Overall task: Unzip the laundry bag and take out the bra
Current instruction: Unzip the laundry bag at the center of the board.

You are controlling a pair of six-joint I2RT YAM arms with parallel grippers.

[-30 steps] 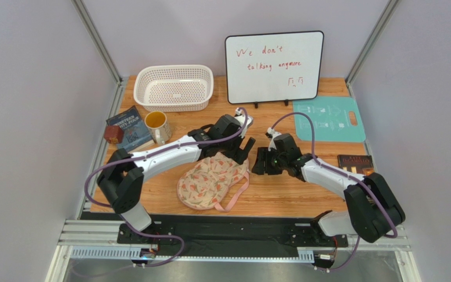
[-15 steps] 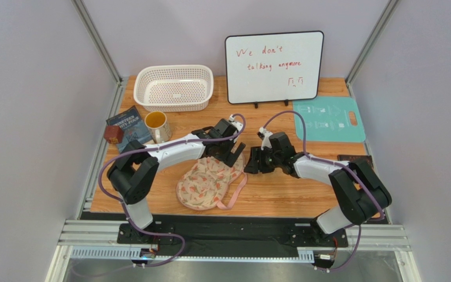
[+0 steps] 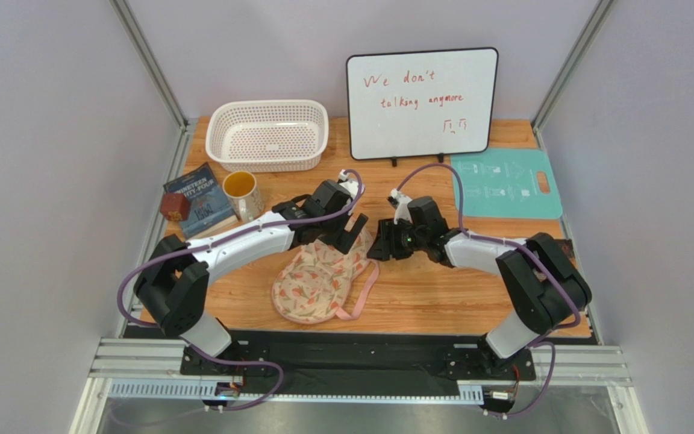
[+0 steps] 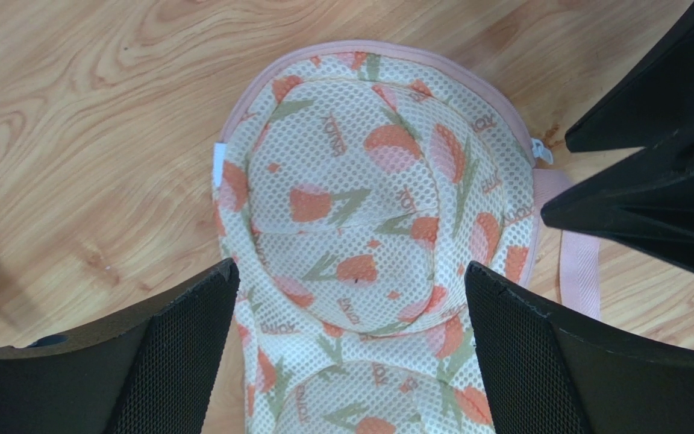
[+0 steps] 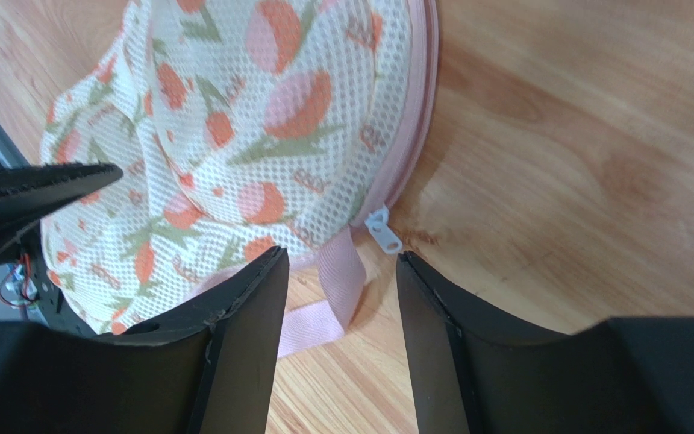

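The cream laundry bag (image 3: pixel 319 280) with red-pink and green print lies flat on the table, zipped shut. Its pink strap loop (image 3: pixel 360 294) trails to the right. My left gripper (image 3: pixel 349 237) is open above the bag's far lobe (image 4: pixel 369 194), one finger on each side. My right gripper (image 3: pixel 380 244) is open just right of the bag. Between its fingers lie the pink strap (image 5: pixel 337 289) and the white zipper pull (image 5: pixel 384 231) at the bag's pink trim. The bra is hidden.
A white perforated basket (image 3: pixel 267 134) stands at the back left, a whiteboard (image 3: pixel 421 102) at the back. A yellow mug (image 3: pixel 242 194), a book (image 3: pixel 199 194) and a small brown block (image 3: pixel 175 207) are at the left. A teal board (image 3: pixel 507 183) lies at the right.
Both grippers have moved left and closer to the bag: the left one now hangs over its far lobe, the right one has come up to its zipper end.
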